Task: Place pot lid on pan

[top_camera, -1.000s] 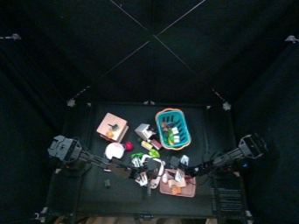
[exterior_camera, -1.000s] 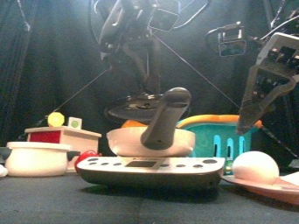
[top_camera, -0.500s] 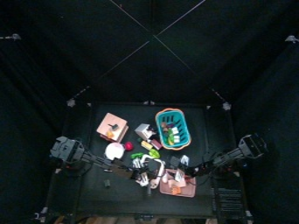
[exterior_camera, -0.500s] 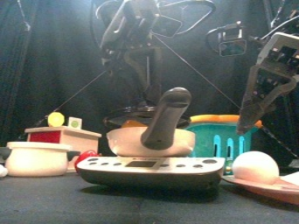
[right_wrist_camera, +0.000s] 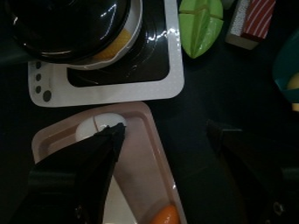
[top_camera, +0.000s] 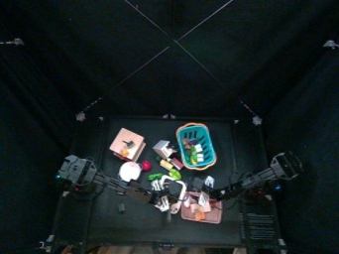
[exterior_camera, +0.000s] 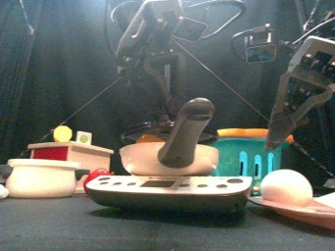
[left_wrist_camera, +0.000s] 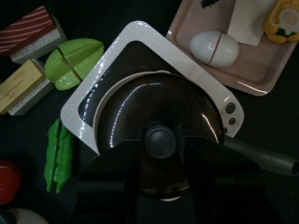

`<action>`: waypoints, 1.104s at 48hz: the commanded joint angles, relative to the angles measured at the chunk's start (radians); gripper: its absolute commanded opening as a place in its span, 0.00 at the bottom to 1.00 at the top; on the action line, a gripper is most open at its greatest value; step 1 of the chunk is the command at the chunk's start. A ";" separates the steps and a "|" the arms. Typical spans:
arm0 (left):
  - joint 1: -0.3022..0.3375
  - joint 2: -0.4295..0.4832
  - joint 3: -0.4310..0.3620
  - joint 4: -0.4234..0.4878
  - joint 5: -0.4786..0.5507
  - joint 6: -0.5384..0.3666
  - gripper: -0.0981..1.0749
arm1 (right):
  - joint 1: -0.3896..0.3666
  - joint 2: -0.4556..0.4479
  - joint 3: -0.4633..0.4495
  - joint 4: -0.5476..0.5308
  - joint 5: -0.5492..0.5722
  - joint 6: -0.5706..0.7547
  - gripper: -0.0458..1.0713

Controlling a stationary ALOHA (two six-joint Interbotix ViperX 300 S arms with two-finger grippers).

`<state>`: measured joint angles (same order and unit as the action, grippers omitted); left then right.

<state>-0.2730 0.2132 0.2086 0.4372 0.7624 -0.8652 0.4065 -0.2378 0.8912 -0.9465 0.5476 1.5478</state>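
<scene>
We're seeing the pan (exterior_camera: 155,159) sitting nearest, on its white base (exterior_camera: 167,191), handle tilted up. The pot lid (exterior_camera: 141,125) is hanging just above the pan's rim behind the handle, with the left gripper (exterior_camera: 163,110) gripping it from above, jaws fairly wide. We're reading the right gripper (right_wrist_camera: 166,136) as spread and holding nothing, hovering over the pink tray (right_wrist_camera: 146,175).

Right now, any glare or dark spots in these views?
Front view: strong lamp glare up top behind the left arm, curtains black. Left wrist view: curved highlights streak the pot lid; bottom edge lost in shadow. Right wrist view: right end effector is a dark silhouette over the pale tray.
</scene>
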 commanded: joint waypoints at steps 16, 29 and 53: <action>0.021 -0.005 -0.028 0.015 -0.003 0.002 0.60 | 0.003 -0.028 -0.009 -0.003 0.000 -0.002 0.97; 0.021 -0.002 -0.026 0.008 -0.003 0.000 0.60 | 0.002 -0.028 -0.011 -0.003 0.002 -0.002 0.96; 0.034 -0.003 -0.028 -0.012 -0.005 -0.002 0.76 | 0.002 -0.028 -0.011 -0.003 0.000 -0.002 0.96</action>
<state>-0.2485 0.2240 0.2086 0.4234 0.7609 -0.8652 0.4065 -0.2362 0.8912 -0.9480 0.5476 1.5478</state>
